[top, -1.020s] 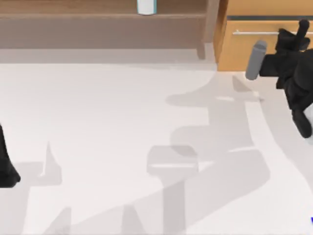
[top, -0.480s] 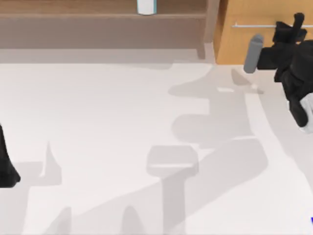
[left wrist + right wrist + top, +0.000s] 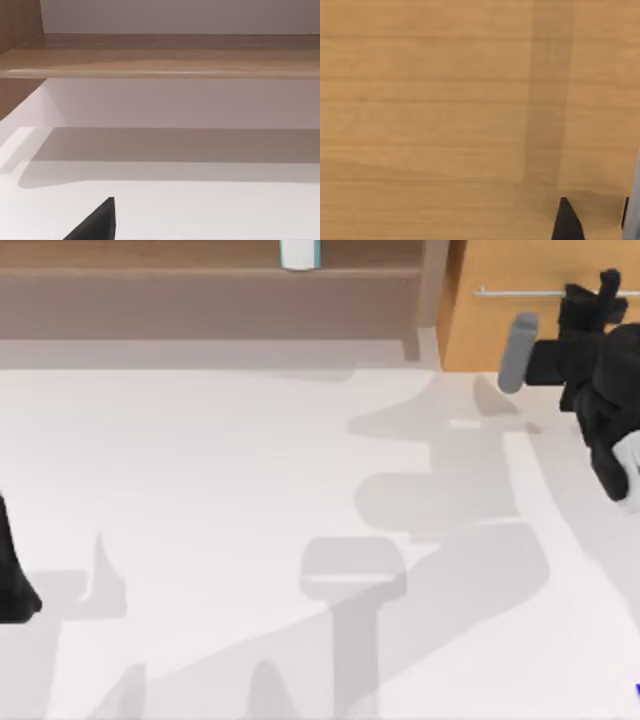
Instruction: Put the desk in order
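The desk (image 3: pixel 200 460) is a broad white top. At its back stand a light-brown shelf unit (image 3: pixel 200 300) and, to the right, an orange-wood drawer (image 3: pixel 500 330) with a slim silver handle (image 3: pixel 520 291). The drawer front sits flush, with no gap above it. My right gripper (image 3: pixel 592 288) is at the handle's right end, against the drawer front. In the right wrist view the orange front (image 3: pixel 445 100) is very close. The right gripper (image 3: pixel 595 220) is open by a narrow gap with nothing between its fingertips (image 3: pixel 565 222). My left arm (image 3: pixel 12 580) is parked at the left edge.
A white container with a blue band (image 3: pixel 299 252) stands on the shelf. A grey cylinder (image 3: pixel 518 352) on my right arm hangs over the desk's back right corner. The shelf board (image 3: pixel 160 55) spans the left wrist view.
The drawer stood open with a dark gap above its front. My right gripper moved toward the back with the handle, and the drawer front now sits flush. The left arm has not moved.
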